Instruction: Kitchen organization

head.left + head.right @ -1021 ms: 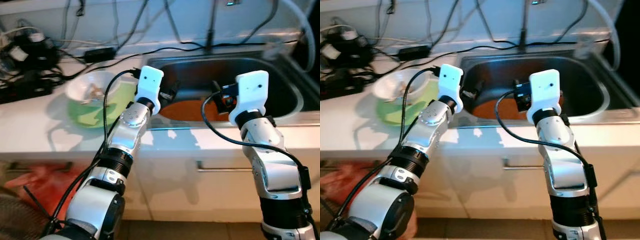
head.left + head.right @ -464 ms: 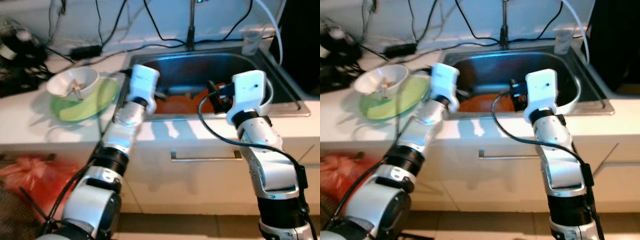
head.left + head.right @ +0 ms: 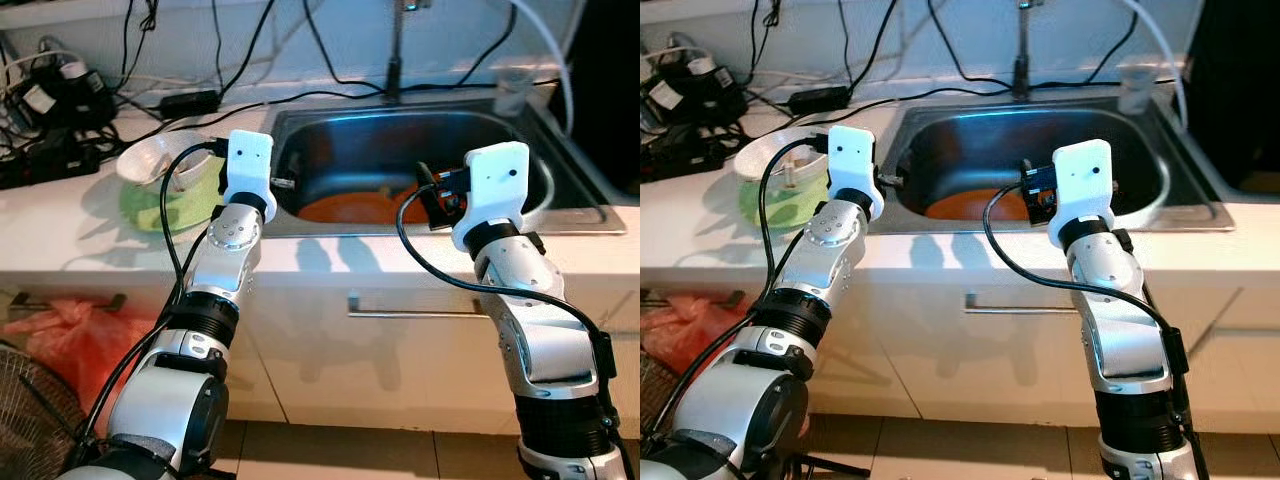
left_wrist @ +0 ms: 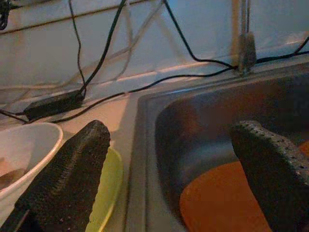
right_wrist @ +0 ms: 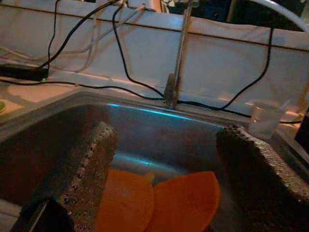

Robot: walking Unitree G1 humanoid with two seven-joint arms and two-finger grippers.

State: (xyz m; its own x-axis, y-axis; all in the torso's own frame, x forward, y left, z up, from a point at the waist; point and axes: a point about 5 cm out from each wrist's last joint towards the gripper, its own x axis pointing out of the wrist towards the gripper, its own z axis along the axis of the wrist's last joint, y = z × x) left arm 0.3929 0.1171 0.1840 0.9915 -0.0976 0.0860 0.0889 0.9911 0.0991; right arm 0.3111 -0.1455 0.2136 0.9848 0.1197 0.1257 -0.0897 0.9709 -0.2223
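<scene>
My wrists hide much of the orange plates (image 5: 159,203) lying in the sink (image 3: 520,125). My left gripper (image 4: 174,179) hovers at the sink's left rim and my right gripper (image 5: 164,183) over the sink, fingers spread wide, empty.

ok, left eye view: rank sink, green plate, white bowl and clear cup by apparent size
1. Sink, by far the largest.
2. Green plate, though the bowl and the left arm cover part of it.
3. White bowl, close to the plate, so this order is unsure.
4. Clear cup, smallest, and also farthest from the camera.
</scene>
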